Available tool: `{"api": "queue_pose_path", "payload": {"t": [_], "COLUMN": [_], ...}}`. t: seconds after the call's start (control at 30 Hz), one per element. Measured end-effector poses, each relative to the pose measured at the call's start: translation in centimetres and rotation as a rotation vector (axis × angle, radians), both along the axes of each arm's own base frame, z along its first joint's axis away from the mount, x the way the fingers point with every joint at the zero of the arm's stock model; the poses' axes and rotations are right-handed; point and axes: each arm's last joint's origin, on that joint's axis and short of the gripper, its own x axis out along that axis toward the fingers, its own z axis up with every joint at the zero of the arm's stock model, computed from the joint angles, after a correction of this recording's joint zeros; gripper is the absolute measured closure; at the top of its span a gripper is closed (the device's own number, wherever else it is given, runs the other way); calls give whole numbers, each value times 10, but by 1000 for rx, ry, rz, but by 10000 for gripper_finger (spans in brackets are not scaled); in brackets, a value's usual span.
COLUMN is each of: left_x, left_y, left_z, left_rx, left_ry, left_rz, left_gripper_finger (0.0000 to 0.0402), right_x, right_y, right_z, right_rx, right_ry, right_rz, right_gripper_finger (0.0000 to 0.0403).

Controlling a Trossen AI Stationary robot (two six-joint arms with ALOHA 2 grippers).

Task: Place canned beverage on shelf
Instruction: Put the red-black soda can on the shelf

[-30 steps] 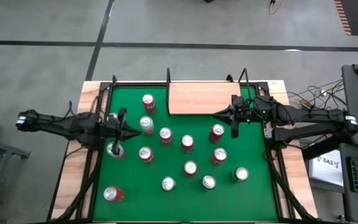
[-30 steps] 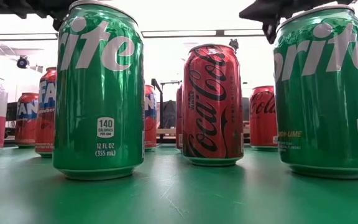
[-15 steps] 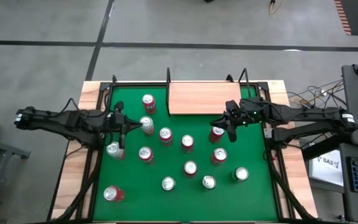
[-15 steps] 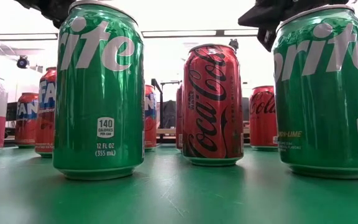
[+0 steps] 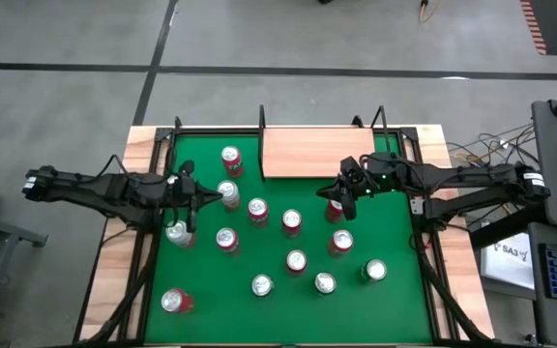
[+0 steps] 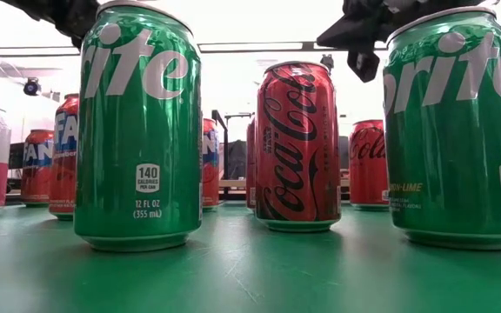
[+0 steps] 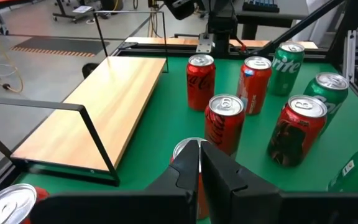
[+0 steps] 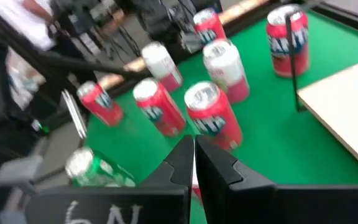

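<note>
We find the right tool (image 5: 341, 192) clenched empty above a red can (image 5: 336, 205) near the shelf (image 5: 307, 153); it must spread before descending squarely.

A green felt table (image 5: 395, 300) carries about a dozen upright drink cans (image 5: 296, 260) and, at its far edge, a bare wooden shelf (image 5: 307, 153).

Your shelf (image 5: 309, 152), a bare tan board with black uprights, lies flat at the surface's far edge. Your cans (image 5: 291, 221) stand upright, scattered across the green felt before it.
</note>
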Motion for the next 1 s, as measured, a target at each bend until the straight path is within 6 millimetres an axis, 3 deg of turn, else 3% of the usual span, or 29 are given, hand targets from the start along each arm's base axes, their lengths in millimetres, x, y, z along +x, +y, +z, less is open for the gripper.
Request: {"api": "queue_pose_path", "payload": {"t": [0.13,0.33,0.7,1.0], "left_x": [3,8,9,7], "left_y": [0,-1,-1,-1], "left_z": [1,5,8,11], "left_rx": [20,41,6,86], "left_ry": [-10,-56,-95,-101], "left_rz": [-6,-14,-6,-29], "left_gripper_finger": [402,402,402,402], "right_x": [7,19,50,67], "right_y": [0,6,20,20], "right_z": [1,6,37,51], "right_rx": [15,28,-150,-72], "right_ry": [-45,44,488,677], "right_rz": [18,31,-63,-141], "right_gripper_finger": [394,394,394,394]}}
